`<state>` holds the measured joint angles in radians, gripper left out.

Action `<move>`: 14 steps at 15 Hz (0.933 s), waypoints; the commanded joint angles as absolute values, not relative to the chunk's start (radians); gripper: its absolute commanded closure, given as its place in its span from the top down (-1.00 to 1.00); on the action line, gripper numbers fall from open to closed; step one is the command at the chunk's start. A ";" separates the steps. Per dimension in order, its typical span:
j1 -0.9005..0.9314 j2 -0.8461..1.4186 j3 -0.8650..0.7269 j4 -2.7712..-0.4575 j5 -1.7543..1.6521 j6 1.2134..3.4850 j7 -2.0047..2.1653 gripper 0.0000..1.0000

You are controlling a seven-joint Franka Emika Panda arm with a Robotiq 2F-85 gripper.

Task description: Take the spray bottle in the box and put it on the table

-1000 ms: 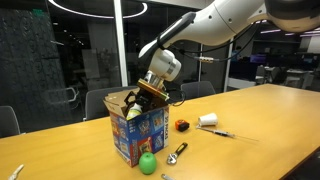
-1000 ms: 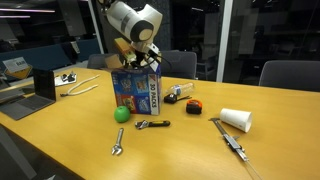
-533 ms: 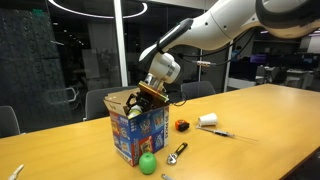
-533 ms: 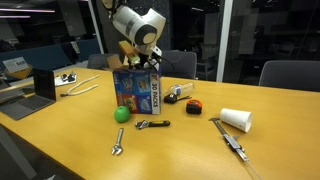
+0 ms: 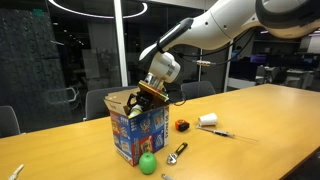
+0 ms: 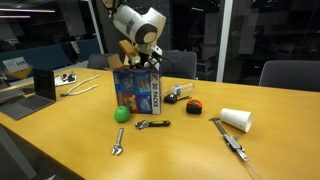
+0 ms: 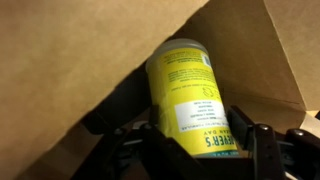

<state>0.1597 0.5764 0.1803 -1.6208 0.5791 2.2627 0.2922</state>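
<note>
In the wrist view a pale yellow-green spray bottle (image 7: 188,95) with a printed label lies inside the brown cardboard box (image 7: 70,60). My gripper (image 7: 196,148) is shut on the bottle, one black finger pressed on each side of its lower body. The spray head is hidden. In both exterior views the gripper (image 5: 140,101) (image 6: 141,63) reaches down into the open top of the box (image 5: 137,132) (image 6: 137,91), which stands on the tan table (image 5: 260,130) (image 6: 190,150). From outside the bottle is partly hidden by the flaps.
A green ball (image 5: 148,162) (image 6: 122,113) lies against the box. Wrenches (image 6: 152,124) (image 6: 117,148), an orange-black tool (image 6: 193,105), a white cylinder (image 6: 237,119) and a caliper (image 6: 231,140) are scattered on the table. A laptop (image 6: 40,88) sits at one end. Chairs (image 6: 285,75) line the far side.
The gripper's fingers have closed onto the spray bottle inside the box. The arm has barely shifted.
</note>
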 commanded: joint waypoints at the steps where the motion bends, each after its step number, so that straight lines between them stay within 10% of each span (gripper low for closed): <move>1: 0.155 0.545 0.154 -1.601 0.537 2.243 0.324 -0.12; 14: 0.138 0.118 0.070 -1.758 0.321 2.260 0.403 -0.12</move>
